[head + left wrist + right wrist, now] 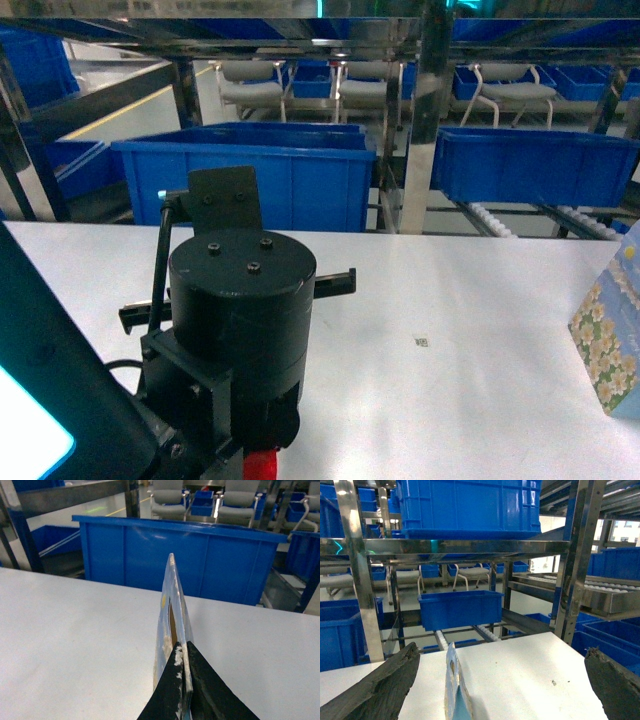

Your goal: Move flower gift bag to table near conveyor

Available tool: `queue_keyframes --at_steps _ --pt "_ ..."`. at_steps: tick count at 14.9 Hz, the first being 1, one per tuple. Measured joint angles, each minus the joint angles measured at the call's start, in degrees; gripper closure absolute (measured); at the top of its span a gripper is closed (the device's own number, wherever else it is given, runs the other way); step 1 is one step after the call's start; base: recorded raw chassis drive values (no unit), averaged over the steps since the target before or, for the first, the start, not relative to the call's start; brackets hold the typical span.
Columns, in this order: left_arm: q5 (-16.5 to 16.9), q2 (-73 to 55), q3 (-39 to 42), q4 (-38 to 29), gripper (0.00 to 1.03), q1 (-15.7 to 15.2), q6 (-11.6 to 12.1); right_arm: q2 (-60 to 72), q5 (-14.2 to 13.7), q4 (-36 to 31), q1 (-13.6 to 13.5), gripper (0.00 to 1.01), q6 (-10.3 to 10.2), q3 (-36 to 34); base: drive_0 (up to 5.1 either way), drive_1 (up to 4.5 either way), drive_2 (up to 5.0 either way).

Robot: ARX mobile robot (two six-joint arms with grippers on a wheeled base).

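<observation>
Left pincer point(186, 680): clamped on bag's point(172, 625) top edge, keeping it upright over table point(75, 640).
Right pincer point(505, 680): fingers apart, straddling another bag point(456, 690).
Conveyor point(470, 632): just behind table.

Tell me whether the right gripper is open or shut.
Open: in the right wrist view the right gripper has its fingers spread wide, the flower gift bag standing between them untouched.

The table point(470, 310) lies bare across its middle and toward its far edge, leaving passing room there. Beyond the far edge, blue bins point(290, 175) and the conveyor point(430, 120) uprights wall it off. A bag point(610, 335) stands at the right edge. The left arm's motor housing point(240, 320) fills the near-left side.
</observation>
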State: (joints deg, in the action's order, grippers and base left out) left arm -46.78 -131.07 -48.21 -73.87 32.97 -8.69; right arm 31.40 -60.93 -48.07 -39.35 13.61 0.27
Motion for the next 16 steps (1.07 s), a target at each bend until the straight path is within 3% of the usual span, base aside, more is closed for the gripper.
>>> queue_keyframes --at_steps 2,5,8,10,12,16 --pt "0.92 0.96 1.42 0.04 0.99 0.39 1.36 0.0 0.0 0.02 -0.02 0.03 0.0 0.0 0.0 0.0 0.0" --pt "1.31 3.89 4.33 0.2 0.65 0.7 3.19 0.0 0.0 0.0 0.0 0.03 0.02 0.0 0.0 0.0 0.0" --pt "1.42 5.84 5.29 0.13 0.52 0.68 3.91 0.0 0.0 0.02 -0.02 0.03 0.0 0.0 0.0 0.0 0.0" --pt "2.4 9.01 7.21 0.13 0.29 0.11 4.57 0.0 0.0 0.02 0.0 0.03 0.0 0.0 0.0 0.0 0.0" --pt "6.1 13.9 10.69 0.17 0.03 -2.49 3.85 0.0 0.0 0.02 0.0 0.03 0.0 0.0 0.0 0.0 0.0" --pt "11.54 26.95 24.44 0.11 0.05 -7.89 2.97 0.0 0.0 0.02 -0.02 0.03 0.02 0.0 0.0 0.0 0.0"
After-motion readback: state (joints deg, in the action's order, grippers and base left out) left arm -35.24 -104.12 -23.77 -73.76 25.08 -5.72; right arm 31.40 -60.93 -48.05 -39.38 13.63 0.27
